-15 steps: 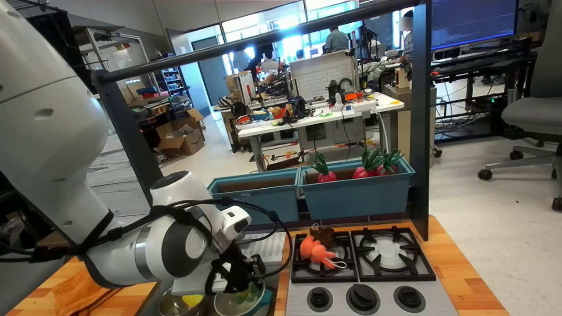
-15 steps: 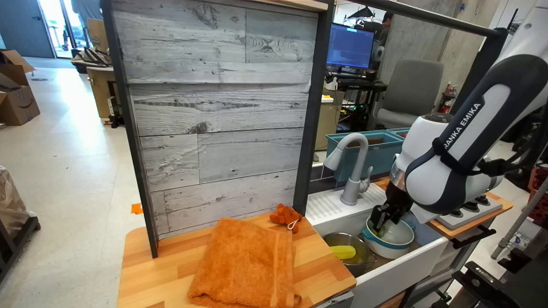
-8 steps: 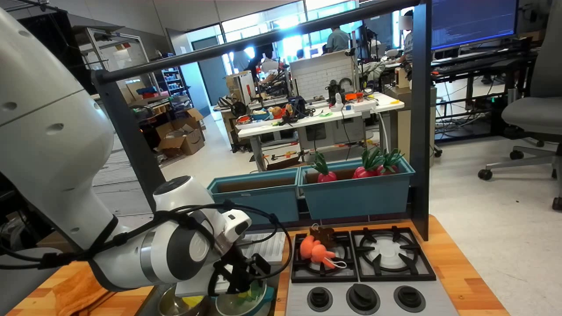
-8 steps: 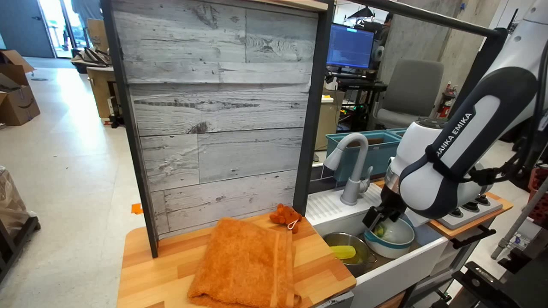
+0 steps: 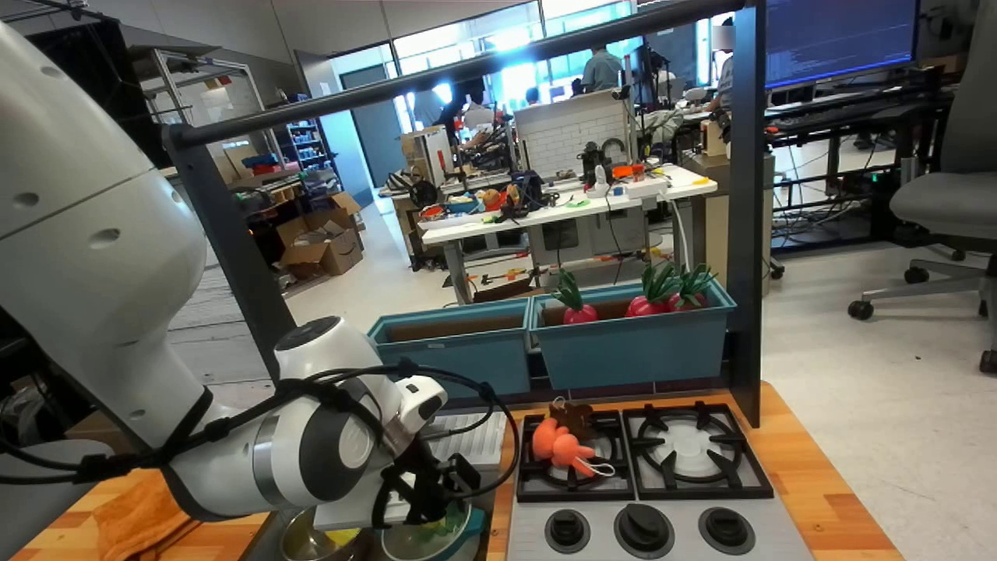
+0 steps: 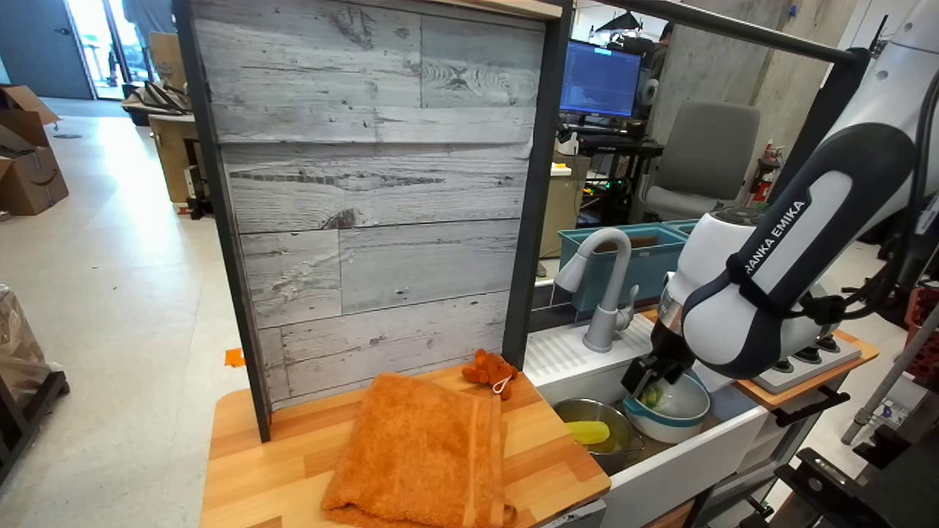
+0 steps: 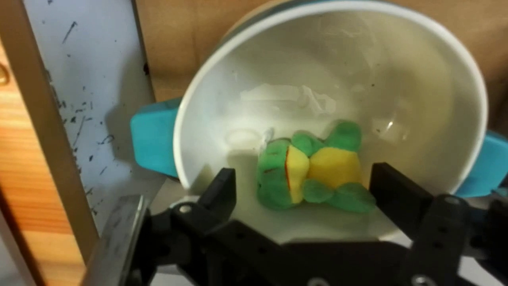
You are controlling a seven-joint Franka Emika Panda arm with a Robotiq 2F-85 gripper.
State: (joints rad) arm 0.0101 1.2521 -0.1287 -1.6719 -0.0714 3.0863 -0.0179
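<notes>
One gripper (image 7: 304, 174) is hovering over the white pot (image 7: 357, 59) in the sink (image 6: 689, 473), released, its fingers (image 7: 220, 190) standing wide apart. A green-and-yellow soft toy (image 7: 317, 169) is lying belly-up inside, showing between them in the wrist view; we're not quite seeing here whether a finger is brushing it. In both exterior views a steel pan (image 6: 612, 462) is sitting left of the pot, and an orange towel (image 6: 414, 447) is lying farther left on the counter (image 6: 257, 469).
</notes>
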